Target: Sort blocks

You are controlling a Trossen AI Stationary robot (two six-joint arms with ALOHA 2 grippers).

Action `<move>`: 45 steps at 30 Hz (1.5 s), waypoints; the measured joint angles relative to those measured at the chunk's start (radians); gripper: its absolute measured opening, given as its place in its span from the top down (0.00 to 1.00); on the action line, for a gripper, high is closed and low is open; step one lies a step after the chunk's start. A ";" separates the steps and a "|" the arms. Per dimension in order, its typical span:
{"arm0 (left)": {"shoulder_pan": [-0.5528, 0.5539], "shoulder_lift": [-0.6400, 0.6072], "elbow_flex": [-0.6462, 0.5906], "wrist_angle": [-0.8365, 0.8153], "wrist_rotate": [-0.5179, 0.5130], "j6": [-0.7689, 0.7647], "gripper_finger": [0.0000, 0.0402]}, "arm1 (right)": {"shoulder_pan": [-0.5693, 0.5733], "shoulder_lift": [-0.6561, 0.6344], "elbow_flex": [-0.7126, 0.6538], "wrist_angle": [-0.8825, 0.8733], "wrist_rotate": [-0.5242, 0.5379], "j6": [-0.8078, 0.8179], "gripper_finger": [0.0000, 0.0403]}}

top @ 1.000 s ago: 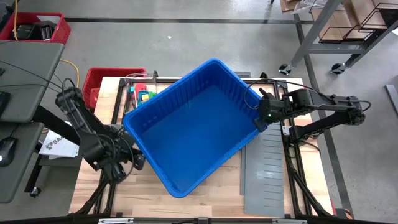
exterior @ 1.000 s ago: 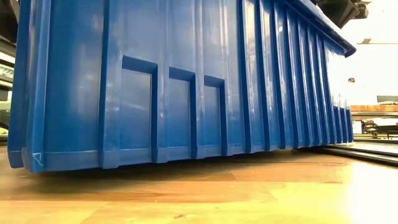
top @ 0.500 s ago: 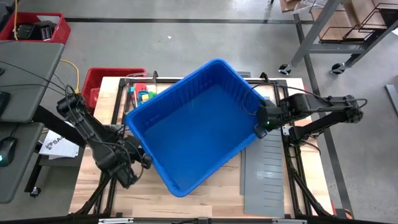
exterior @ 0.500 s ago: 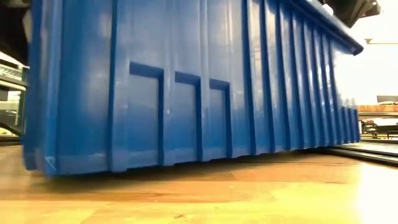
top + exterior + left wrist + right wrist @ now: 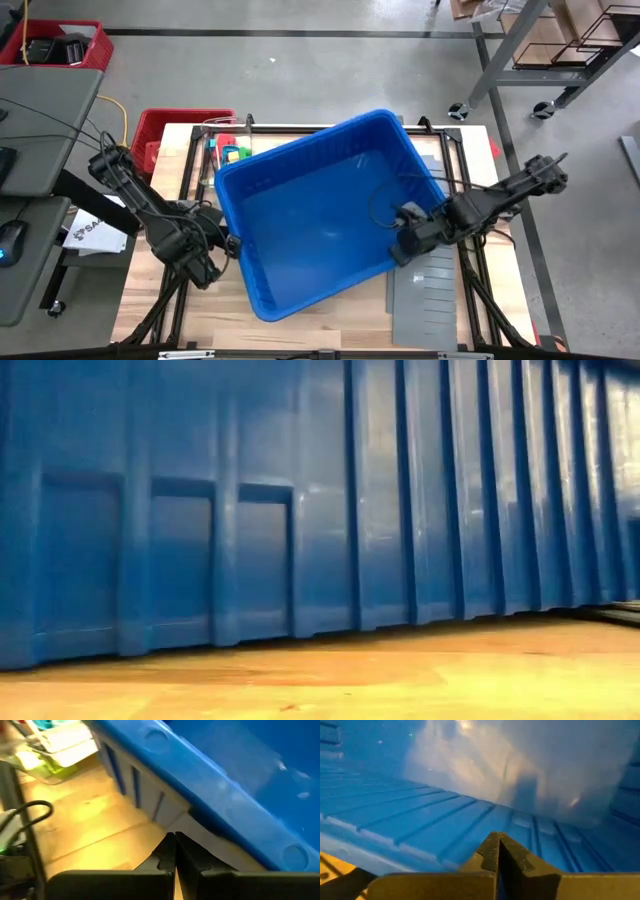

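Note:
A large blue bin (image 5: 320,215) stands slantwise on the wooden table and fills the low view (image 5: 320,500). My left gripper (image 5: 229,245) is shut at the bin's left wall. My right gripper (image 5: 401,246) is shut at the bin's near wall, close to its right corner. Small coloured pieces (image 5: 229,151), perhaps blocks, lie on the table beyond the bin's far left corner; they show blurred in the left wrist view (image 5: 55,742). No block shows inside the bin. My left gripper's shut fingertips (image 5: 172,840) meet the underside of the bin's left rim (image 5: 200,820), coming slanting down from the table's left. The bin rests on the table. My right gripper's shut fingertips (image 5: 497,842) stand against the bin's ribbed near wall, pointing steeply down; the fingers hide the touching spot.
Grey divider panels (image 5: 425,290) lie flat on the table at the near right, partly under my right arm. A red basket (image 5: 165,128) stands off the table's far left corner. A strip of bare wood (image 5: 330,335) runs along the near edge.
My right gripper has swept toward the table's near edge, to the bin's near wall. The bin has turned clockwise as seen from above and slid nearer the near edge, now filling the low view. My left gripper has stayed at the left wall, shifting slightly.

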 joint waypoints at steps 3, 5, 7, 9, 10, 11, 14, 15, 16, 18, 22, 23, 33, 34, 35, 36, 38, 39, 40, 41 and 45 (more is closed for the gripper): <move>0.000 -0.028 0.000 -0.053 0.000 -0.033 1.00 | 0.031 0.034 0.006 0.115 -0.005 0.023 1.00; 0.000 -0.047 0.000 -0.076 0.001 -0.042 1.00 | 0.041 0.070 0.004 0.208 -0.015 0.025 1.00; 0.000 -0.066 0.000 -0.101 0.002 -0.043 1.00 | 0.047 0.096 0.003 0.288 -0.014 0.025 1.00; 0.000 -0.079 0.000 -0.114 0.008 -0.043 1.00 | 0.049 0.124 0.004 0.393 -0.014 0.019 1.00; 0.000 -0.086 0.000 -0.123 0.013 -0.043 1.00 | 0.048 0.139 0.004 0.444 -0.014 0.008 1.00; 0.001 -0.095 0.000 -0.134 0.014 -0.043 1.00 | 0.047 0.152 0.003 0.492 -0.018 -0.004 1.00; 0.002 -0.118 0.000 -0.138 0.018 -0.034 1.00 | 0.045 0.166 0.003 0.656 -0.020 -0.056 1.00; 0.002 -0.125 0.000 -0.135 0.018 -0.026 1.00 | 0.043 0.166 0.003 0.705 -0.020 -0.076 1.00; 0.002 -0.134 0.000 -0.135 0.018 -0.015 1.00 | 0.039 0.166 0.003 0.751 -0.019 -0.102 1.00; 0.007 -0.150 0.000 -0.137 0.017 -0.004 1.00 | 0.032 0.150 0.003 0.811 0.002 -0.153 1.00; 0.007 -0.181 0.001 -0.135 -0.013 0.014 1.00 | 0.017 0.073 0.069 0.721 0.114 -0.230 1.00; 0.007 -0.186 0.004 -0.136 -0.033 0.021 1.00 | 0.012 0.053 0.095 0.643 0.144 -0.237 1.00; -0.002 -0.217 0.035 -0.032 -0.188 0.232 1.00 | -0.016 0.025 0.387 -0.307 0.303 -0.130 1.00; -0.002 -0.221 0.035 -0.009 -0.197 0.262 1.00 | -0.026 0.028 0.393 -0.356 0.330 -0.100 1.00; -0.002 -0.224 0.035 0.018 -0.205 0.293 1.00 | -0.040 0.025 0.388 -0.350 0.360 -0.094 1.00; -0.002 -0.228 0.035 0.050 -0.212 0.327 1.00 | -0.058 0.009 0.368 -0.331 0.392 -0.101 1.00; -0.002 -0.237 0.035 0.093 -0.215 0.390 1.00 | -0.106 -0.001 0.341 -0.352 0.427 -0.066 1.00; -0.002 -0.240 0.035 0.108 -0.215 0.410 1.00 | -0.136 -0.003 0.320 -0.349 0.441 -0.062 1.00; -0.001 -0.243 0.035 0.117 -0.215 0.419 1.00 | -0.165 -0.005 0.291 -0.342 0.457 -0.060 1.00; -0.001 -0.245 0.035 0.120 -0.214 0.421 1.00 | -0.195 -0.007 0.260 -0.345 0.464 -0.056 1.00; -0.008 -0.261 0.040 0.181 -0.203 0.445 1.00 | -0.324 -0.008 0.150 -0.349 0.508 0.010 1.00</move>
